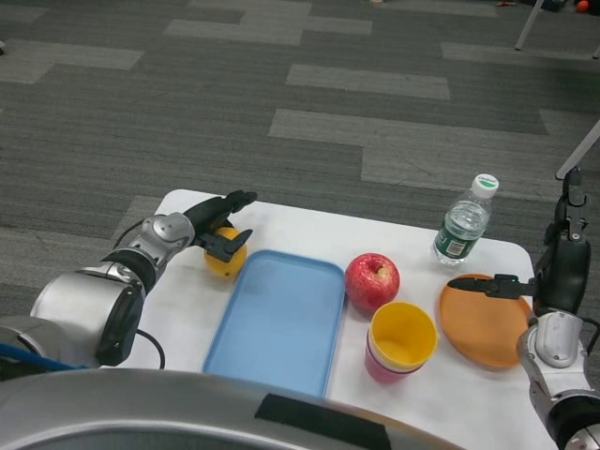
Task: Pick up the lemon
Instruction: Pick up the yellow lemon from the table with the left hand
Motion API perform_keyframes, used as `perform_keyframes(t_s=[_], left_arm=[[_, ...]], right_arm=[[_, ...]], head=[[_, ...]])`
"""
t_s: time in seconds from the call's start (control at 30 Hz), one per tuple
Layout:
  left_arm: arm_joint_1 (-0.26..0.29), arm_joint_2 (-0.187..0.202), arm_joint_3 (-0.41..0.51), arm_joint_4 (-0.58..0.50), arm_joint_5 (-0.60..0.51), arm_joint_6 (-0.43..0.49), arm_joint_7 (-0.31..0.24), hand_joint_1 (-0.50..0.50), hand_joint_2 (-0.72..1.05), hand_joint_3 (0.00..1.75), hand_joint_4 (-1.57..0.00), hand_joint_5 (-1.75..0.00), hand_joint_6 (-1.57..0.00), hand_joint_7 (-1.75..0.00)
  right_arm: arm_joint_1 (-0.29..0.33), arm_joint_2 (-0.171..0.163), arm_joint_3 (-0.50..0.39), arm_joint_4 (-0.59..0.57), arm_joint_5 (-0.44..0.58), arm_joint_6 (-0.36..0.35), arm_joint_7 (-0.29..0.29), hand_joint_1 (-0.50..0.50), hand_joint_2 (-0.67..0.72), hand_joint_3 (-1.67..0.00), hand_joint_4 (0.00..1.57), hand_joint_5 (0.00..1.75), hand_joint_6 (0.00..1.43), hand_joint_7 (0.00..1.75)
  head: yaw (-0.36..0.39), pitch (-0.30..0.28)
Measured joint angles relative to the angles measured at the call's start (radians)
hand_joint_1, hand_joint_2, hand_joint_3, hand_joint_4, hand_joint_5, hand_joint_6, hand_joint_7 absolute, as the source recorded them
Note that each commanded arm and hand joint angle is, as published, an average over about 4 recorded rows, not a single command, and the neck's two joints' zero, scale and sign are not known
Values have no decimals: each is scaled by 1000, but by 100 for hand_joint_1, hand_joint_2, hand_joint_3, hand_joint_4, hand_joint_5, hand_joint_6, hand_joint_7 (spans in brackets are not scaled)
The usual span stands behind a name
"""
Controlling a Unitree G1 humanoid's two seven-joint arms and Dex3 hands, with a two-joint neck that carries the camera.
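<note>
The lemon (226, 261) is small, round and bright yellow, lying on the white table (178, 305) at about ten o'clock from the table's middle, just beside the upper left corner of the blue tray (277, 323). The left hand (221, 227) covers its top: black fingers curve over the far side and the thumb presses the near side, so only the lower half of the fruit shows. Whether the lemon is lifted or touching the table cannot be told.

At three o'clock the right hand (548, 272) hangs over the orange plate (483, 323), one finger stretched flat toward nine o'clock and the rest pointing up, apart and holding nothing. Its forearm is cut off by the picture's edge.

A red apple (372, 281) sits near the middle, touching the tray's right rim. A yellow cup (403, 336) stands just below it, nested in a pink one whose base alone shows. A water bottle (463, 225) stands at one o'clock; its label is too small to read.
</note>
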State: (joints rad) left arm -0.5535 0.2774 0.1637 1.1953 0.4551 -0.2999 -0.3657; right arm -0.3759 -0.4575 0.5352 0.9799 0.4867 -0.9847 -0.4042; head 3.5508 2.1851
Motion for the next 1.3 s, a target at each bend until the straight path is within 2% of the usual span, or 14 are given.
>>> perform_keyframes(t_s=[0.2,0.37,0.47,0.6,0.73,0.93,1.17,1.3], left_arm=[[-6,9,-26,1,4,3,-20,-50,105,144,0,-175,0,-12],[3,5,48,17,-32,4,-25,-50,105,153,0,-175,0,-14],[16,0,111,29,-97,5,-23,-50,105,159,0,-175,0,-16],[34,-8,158,40,-193,2,-13,-50,105,175,0,-175,0,-33],[46,-20,169,50,-302,-1,-5,-50,105,175,0,-175,0,-44],[55,-32,206,55,-376,-1,-4,-50,105,175,0,-175,0,-49],[74,-43,216,61,-538,-16,3,-50,105,175,-2,-175,0,-49],[84,-48,214,65,-580,-43,19,-50,105,175,-2,-175,0,-59]], right_arm=[[0,0,0,0,0,0,0,-42,12,-8,3,0,0,0],[1,0,0,0,0,0,0,-41,9,-8,3,0,0,0],[2,0,0,0,0,0,0,-42,9,-8,3,0,0,0],[2,0,0,0,0,0,0,-42,9,-8,3,0,0,0],[2,0,0,0,0,0,0,-42,11,-8,3,0,0,0],[2,0,0,0,0,0,0,-42,9,-4,3,0,0,0],[2,0,0,0,0,0,0,-42,9,-8,3,0,0,0],[2,0,0,0,0,0,0,-42,9,-8,3,0,0,0]], head=[[5,-4],[8,-5],[8,-5],[9,-4],[11,-2],[13,-2],[13,-2],[14,-1]])
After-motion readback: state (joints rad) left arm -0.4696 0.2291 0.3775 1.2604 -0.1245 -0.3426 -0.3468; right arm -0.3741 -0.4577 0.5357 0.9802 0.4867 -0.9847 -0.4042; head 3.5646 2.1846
